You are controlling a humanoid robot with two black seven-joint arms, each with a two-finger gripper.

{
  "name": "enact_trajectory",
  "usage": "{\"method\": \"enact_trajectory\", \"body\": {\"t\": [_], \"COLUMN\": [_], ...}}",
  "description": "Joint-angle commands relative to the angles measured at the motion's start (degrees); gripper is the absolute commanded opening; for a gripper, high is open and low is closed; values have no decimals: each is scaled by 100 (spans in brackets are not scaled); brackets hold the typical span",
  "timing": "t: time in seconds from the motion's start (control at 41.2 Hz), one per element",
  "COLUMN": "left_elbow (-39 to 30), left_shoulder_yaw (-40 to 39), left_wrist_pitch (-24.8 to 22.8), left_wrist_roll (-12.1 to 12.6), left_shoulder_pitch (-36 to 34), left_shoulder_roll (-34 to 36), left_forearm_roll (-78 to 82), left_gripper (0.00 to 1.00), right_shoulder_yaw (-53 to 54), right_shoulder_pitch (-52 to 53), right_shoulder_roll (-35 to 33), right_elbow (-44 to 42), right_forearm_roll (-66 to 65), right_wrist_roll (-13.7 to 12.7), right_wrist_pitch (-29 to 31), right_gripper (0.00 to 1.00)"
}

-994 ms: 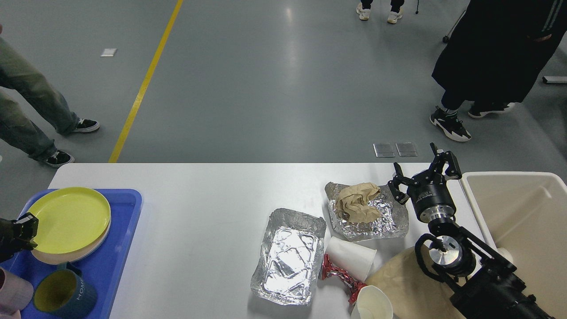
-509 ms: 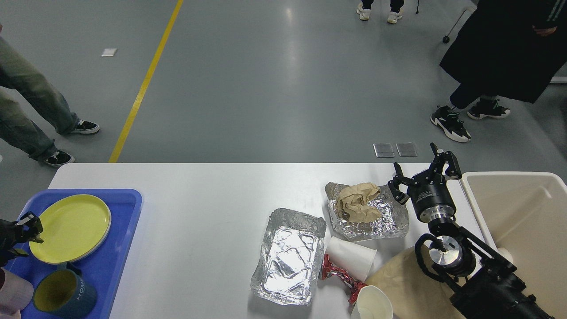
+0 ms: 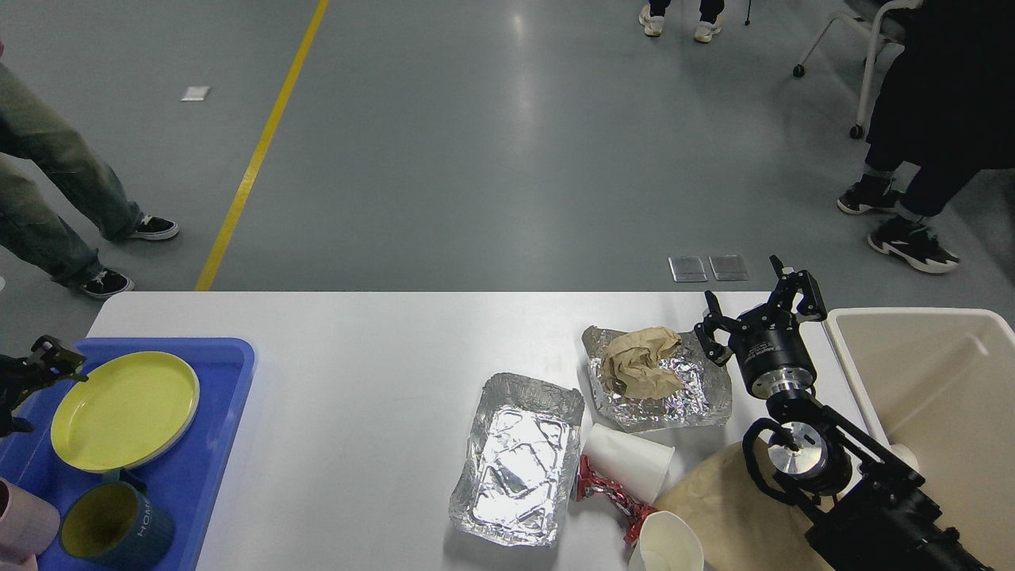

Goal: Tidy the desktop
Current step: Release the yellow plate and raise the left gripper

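The white desk [image 3: 357, 373] fills the lower half of the view, and everything else is placed against it. At its left end sits a blue tray [image 3: 226, 412]; the left gripper [image 3: 32, 381] pokes in at the tray's far left edge, just beside the rim of a yellow plate [image 3: 123, 411] that lies flat in the tray, and only part of the gripper shows, so I cannot tell how its jaws stand. Nearer the desk's front edge, still in the tray, a dark blue mug [image 3: 119, 533] stands upright with a pink cup [image 3: 24, 523] beside it at the frame's border. Right of the desk's middle lies an empty foil pan [image 3: 519, 460], and behind and right of it a flattened foil sheet [image 3: 682, 392] carries a crumpled brown paper ball [image 3: 638, 363]. In front of that sheet a white paper cup [image 3: 630, 461] lies on its side, a red wrapper [image 3: 607, 496] just beside it, and a second paper cup [image 3: 664, 543] stands open at the desk's front edge next to a tan paper bag [image 3: 729, 507]. The right gripper [image 3: 757, 313] hovers near the desk's right end, just right of the foil sheet, its jaws spread wide and holding nothing. A beige bin [image 3: 975, 341] stands off the desk's right end
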Motion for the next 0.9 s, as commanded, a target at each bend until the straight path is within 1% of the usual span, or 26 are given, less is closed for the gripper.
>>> {"method": "enact_trajectory", "body": {"t": [0.0,0.024,0.194,0.218,0.34,0.461,0.582,0.631,0.728,0.752,0.776,0.8,0.873], "left_elbow": [-21,-82,-653,-784,-1110,-1365,-1752,-1857,-1858,-1832,-1796,-1735,-1560], "left_shoulder_yaw": [246,342,808,957,1274,1459,1416,1128,231,-250,-481,-988,-1860], "left_wrist_pitch": [-37,-46,-64,-64,-99,-195,-187,-213,-239,-239,-239,-231,-213], "left_wrist_roll": [-9,-9,0,0,9,-9,-9,-9,-18,-18,-35,-62,-97], "left_shoulder_pitch": [-473,-674,-1439,-1684,-2239,-2652,-3118,-3224,-3067,-2892,-2786,-2585,-2224], "left_shoulder_roll": [-7,-16,-25,-33,-86,-121,-157,-131,-34,80,176,351,441], "left_forearm_roll": [8,8,-1,8,8,-1,-1,17,17,17,17,26,17], "left_gripper": [94,94,96,96,96,96,96,96,96,96,96,96,96], "right_shoulder_yaw": [-1,-1,-1,8,-1,-1,-1,-1,-1,-1,-1,-1,-1], "right_shoulder_pitch": [0,0,0,0,0,0,0,0,0,0,0,0,0], "right_shoulder_roll": [0,0,0,0,0,0,0,0,0,0,0,0,0], "right_elbow": [0,0,0,0,0,0,0,0,0,0,0,0,0], "right_forearm_roll": [0,0,0,0,0,0,0,0,0,0,0,0,0], "right_wrist_roll": [0,0,0,0,0,0,0,0,0,0,0,0,0], "right_wrist_pitch": [0,0,0,0,0,0,0,0,0,0,0,0,0], "right_gripper": [100,100,100,100,100,100,100,100,100,100,100,100,100]}}
